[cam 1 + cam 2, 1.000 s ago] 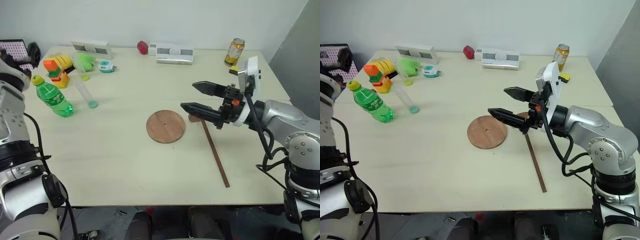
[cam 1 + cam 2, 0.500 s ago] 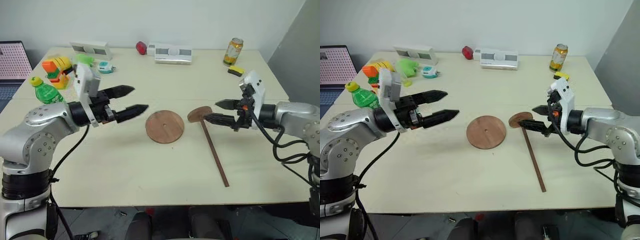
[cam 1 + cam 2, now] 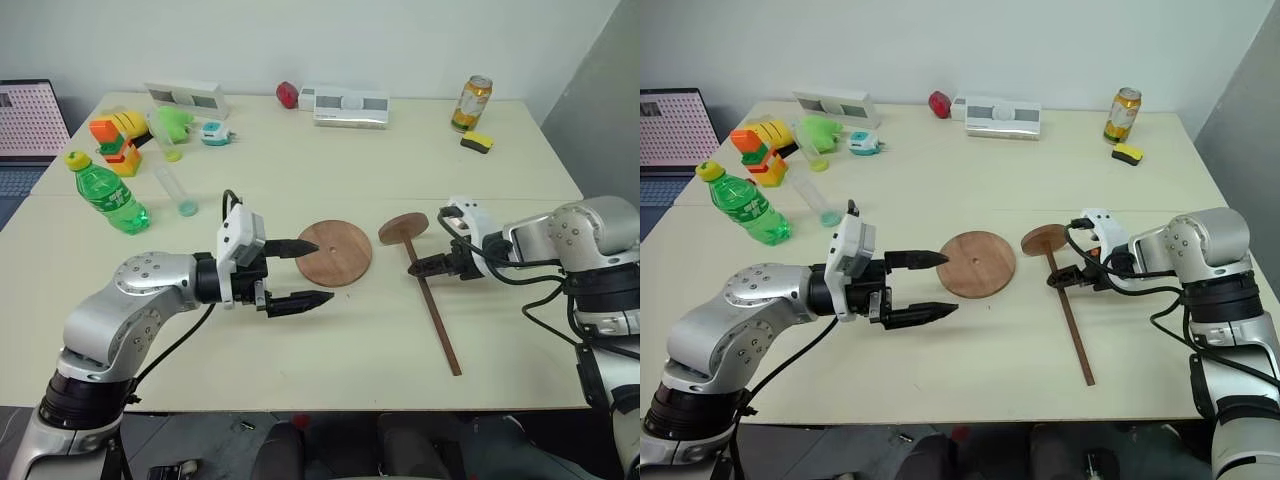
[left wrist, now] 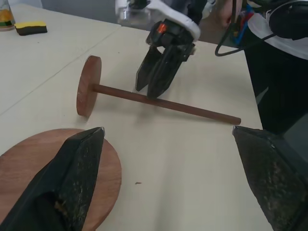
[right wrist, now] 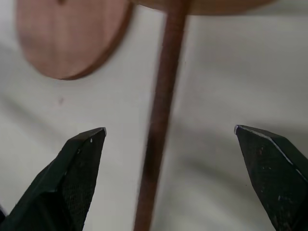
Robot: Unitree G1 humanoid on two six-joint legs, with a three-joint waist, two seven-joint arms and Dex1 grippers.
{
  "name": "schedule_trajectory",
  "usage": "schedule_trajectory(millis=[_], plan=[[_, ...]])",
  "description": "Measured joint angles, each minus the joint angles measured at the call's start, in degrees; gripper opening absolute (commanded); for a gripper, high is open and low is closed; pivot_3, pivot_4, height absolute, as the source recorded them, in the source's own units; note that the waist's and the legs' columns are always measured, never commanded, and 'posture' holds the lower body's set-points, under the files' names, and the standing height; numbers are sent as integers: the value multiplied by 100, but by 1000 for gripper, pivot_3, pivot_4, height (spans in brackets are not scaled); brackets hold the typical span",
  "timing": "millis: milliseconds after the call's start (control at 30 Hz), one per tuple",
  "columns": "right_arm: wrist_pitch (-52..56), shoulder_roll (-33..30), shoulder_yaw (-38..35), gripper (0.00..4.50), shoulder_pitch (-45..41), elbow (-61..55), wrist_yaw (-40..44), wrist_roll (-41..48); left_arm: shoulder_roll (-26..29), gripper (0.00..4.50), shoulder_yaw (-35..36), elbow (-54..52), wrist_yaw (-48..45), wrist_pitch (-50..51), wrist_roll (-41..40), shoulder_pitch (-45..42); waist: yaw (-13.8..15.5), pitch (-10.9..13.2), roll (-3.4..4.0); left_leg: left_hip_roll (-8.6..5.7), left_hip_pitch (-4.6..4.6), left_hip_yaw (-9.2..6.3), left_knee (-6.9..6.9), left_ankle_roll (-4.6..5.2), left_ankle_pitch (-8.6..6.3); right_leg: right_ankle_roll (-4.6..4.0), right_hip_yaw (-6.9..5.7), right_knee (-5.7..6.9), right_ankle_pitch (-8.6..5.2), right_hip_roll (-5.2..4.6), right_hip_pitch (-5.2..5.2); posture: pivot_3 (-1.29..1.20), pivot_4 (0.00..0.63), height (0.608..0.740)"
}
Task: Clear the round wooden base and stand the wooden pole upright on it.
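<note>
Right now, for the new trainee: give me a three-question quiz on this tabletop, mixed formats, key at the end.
1. True or false: the wooden pole stands upright on the round wooden base.
2. The right gripper is: A) shut on the pole, B) open with its fingers astride the pole, C) raised above the soda can.
3. Fill in: the left gripper is open, and one of its fingers reaches over the edge of the ____.

Key
1. False: the pole lies flat on the table, beside the base.
2. B
3. round wooden base
</note>
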Motion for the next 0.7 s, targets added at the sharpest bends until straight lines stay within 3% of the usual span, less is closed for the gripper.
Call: schedule_trajectory(millis=[367,467,700], plan=[[-110,551,300,4500,-443,440,119,-658,-40,4463,30,-258,211,50,-39,137,-84,-1,1,5,15,1,-1,1,0,0,4,13,0,7,4,0,150,740],[-96,722,230,4062,-547,608,112,-754,-40,4500,33,-259,251,49,-38,150,-107,-1,1,6,15,0,-1,1,0,0,3,14,0,7,4,0,150,740],[32,1003,-41,2422,-576,781,85,-954,-39,4500,33,-263,266,45,-31,169,-138,-1,1,6,14,-1,-2,0,0,0,2,13,0,8,4,0,150,740]])
